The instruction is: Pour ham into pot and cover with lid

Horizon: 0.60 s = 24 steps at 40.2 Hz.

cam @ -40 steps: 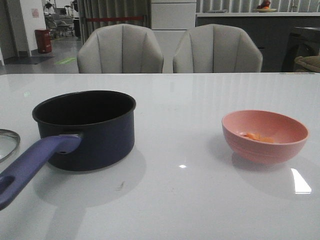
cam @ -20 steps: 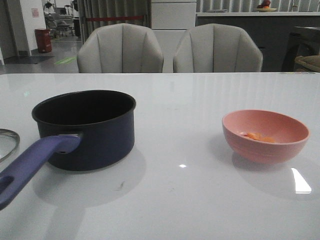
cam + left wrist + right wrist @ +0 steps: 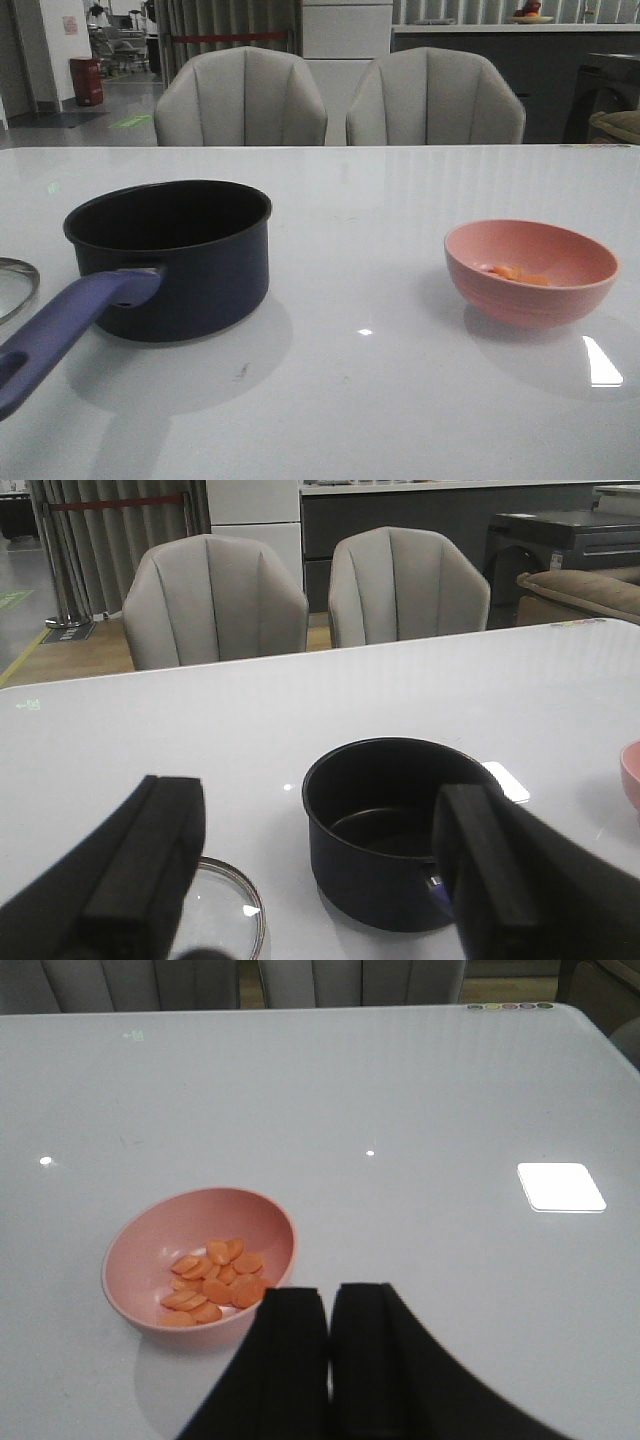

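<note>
The dark navy pot [image 3: 170, 255] stands on the left of the table, its black inside empty and its purple-blue handle [image 3: 60, 335] pointing toward the front left. Only the edge of the glass lid [image 3: 12, 285] shows, flat on the table left of the pot. The ham [image 3: 518, 273] lies as orange slices in a pink bowl [image 3: 530, 270] on the right. In the left wrist view my left gripper [image 3: 318, 795] hangs open above the table, with the pot [image 3: 385, 825] and lid [image 3: 225, 920] beyond it. My right gripper [image 3: 330, 1295] is shut and empty, held back from the bowl [image 3: 200, 1270] of ham [image 3: 215, 1280].
Two grey chairs [image 3: 240, 100] [image 3: 435, 100] stand behind the white glossy table's far edge [image 3: 320, 148]. The table's right corner [image 3: 575, 1020] shows in the right wrist view. Neither arm appears in the front view.
</note>
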Each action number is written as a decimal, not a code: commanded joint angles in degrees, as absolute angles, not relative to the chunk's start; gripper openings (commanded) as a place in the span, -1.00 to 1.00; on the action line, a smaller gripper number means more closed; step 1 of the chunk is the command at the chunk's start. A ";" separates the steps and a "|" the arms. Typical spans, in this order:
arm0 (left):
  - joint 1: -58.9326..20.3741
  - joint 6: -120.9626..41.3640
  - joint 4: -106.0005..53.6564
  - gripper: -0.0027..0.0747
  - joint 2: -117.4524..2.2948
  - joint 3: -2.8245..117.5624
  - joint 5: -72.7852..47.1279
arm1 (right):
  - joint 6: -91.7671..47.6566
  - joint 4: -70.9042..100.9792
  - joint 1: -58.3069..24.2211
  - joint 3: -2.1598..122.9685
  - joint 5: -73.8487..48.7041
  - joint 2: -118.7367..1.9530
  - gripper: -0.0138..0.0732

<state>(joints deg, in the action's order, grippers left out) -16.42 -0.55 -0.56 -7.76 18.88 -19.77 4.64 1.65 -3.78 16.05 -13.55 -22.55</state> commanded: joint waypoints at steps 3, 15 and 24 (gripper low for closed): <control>-16.99 -0.75 -0.72 0.39 -8.53 20.29 -14.51 | 4.49 1.78 -3.44 19.96 -6.01 -28.33 0.02; -16.99 -0.75 -0.80 0.39 -8.53 20.29 -14.51 | 4.49 2.94 -3.44 32.12 -7.78 -49.37 0.36; -16.99 -0.75 -0.80 0.39 -8.53 20.29 -14.36 | 4.37 5.79 -3.39 45.29 -17.74 -68.81 0.36</control>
